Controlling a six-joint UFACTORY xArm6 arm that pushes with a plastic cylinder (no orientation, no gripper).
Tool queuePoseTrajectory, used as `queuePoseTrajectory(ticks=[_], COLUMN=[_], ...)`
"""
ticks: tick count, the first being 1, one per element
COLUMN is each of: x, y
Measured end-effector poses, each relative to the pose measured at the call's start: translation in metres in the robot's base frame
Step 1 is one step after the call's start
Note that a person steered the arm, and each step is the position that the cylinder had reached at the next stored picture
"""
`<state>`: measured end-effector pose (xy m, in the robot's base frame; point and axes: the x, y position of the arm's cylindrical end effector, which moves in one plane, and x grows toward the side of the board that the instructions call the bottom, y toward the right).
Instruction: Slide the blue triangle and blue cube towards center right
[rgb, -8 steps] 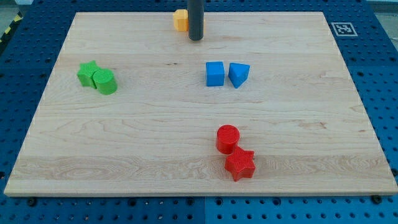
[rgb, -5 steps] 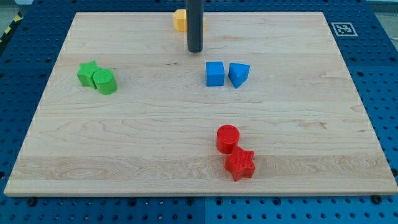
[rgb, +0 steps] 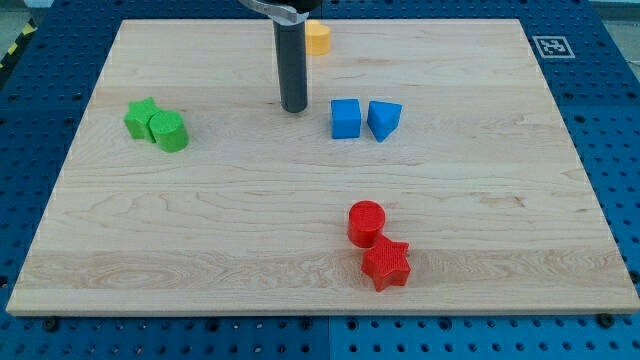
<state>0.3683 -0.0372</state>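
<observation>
Blue cube (rgb: 346, 118) and blue triangle (rgb: 384, 119) sit side by side just above board centre, cube at 9 o'clock of the triangle, small gap btwn them. My tip (rgb: 294, 108) is a bare rod, nothing to open or close, holding nothing; it rests on the wood at approx 9–10 o'clock of the cube, near but not touching.

Step in hand, as I judge it: line up behind the cube for a push toward 3 o'clock. To do it well, drop the tip a touch toward 6 o'clock so it meets the cube's face mid-height, not the upper corner, or the cube will spin. Push slow; cube should close on the triangle and carry it along. Triangle's slanted side may slip off-line, so correct w/ small nudges.

Yellow block (rgb: 317, 37) at 12 o'clock, green pair (rgb: 157, 125) and red pair (rgb: 377, 245) are well apart, no obstruction.
</observation>
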Motion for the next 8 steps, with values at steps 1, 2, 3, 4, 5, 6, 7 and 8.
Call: queuePoseTrajectory(ticks=[1, 2, 3, 4, 5, 6, 7, 8], x=[0.008, 0.017, 0.019, 0.021, 0.021, 0.022, 0.024, 0.027], y=[0.007, 0.011, 0.015, 0.045, 0.082, 0.109, 0.116, 0.116])
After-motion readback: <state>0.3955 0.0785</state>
